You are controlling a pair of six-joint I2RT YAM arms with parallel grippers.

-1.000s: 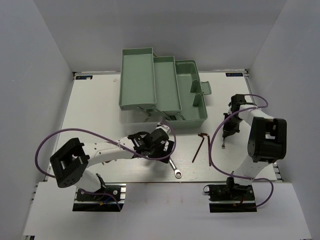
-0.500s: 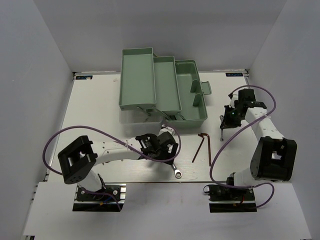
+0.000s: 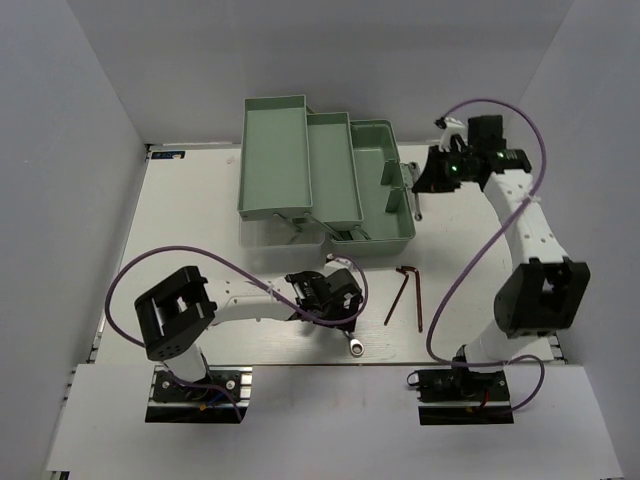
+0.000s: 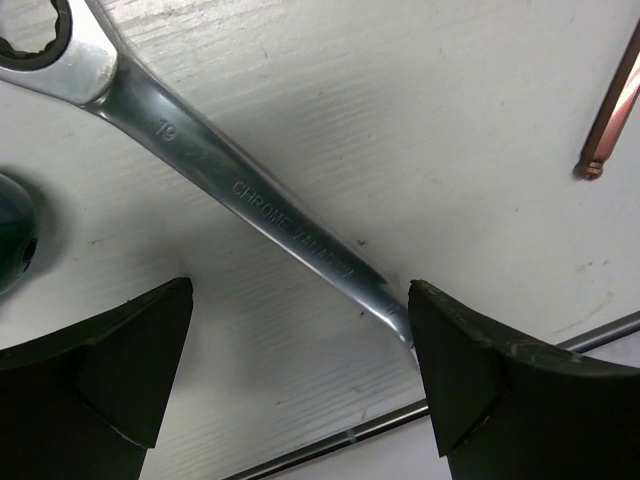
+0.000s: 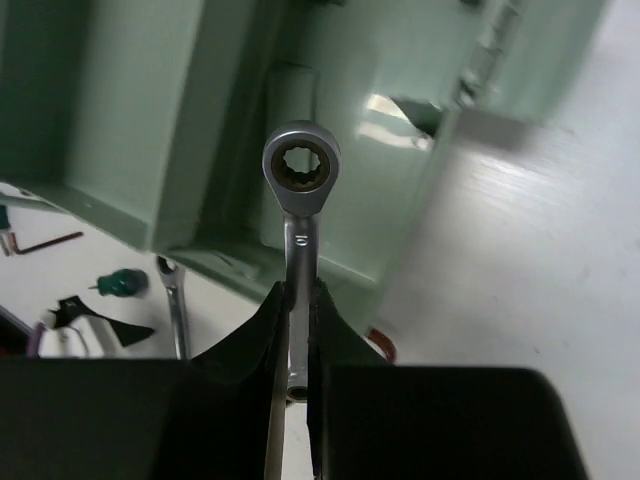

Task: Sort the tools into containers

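The mint-green toolbox (image 3: 310,185) stands open at the back, its tray compartments fanned out. My right gripper (image 3: 428,180) is shut on the short silver wrench (image 5: 300,190), held ring end out above the toolbox's right compartment (image 5: 400,190). My left gripper (image 4: 300,345) is open, low over the table, its fingers either side of the long silver wrench's (image 4: 240,190) shaft end. The long wrench also shows in the top view (image 3: 348,338). A green screwdriver handle (image 4: 10,235) lies just left of it. Two reddish-brown hex keys (image 3: 405,293) lie to the right.
The table's front metal edge (image 4: 380,425) runs just below the left gripper. The toolbox handle (image 3: 408,180) sticks out on the right side near the right gripper. White walls close in the table on the left, right and back.
The right arm has swung from the table's right side up and back to the toolbox, carrying the short wrench. The left gripper has shifted slightly right along the long wrench.
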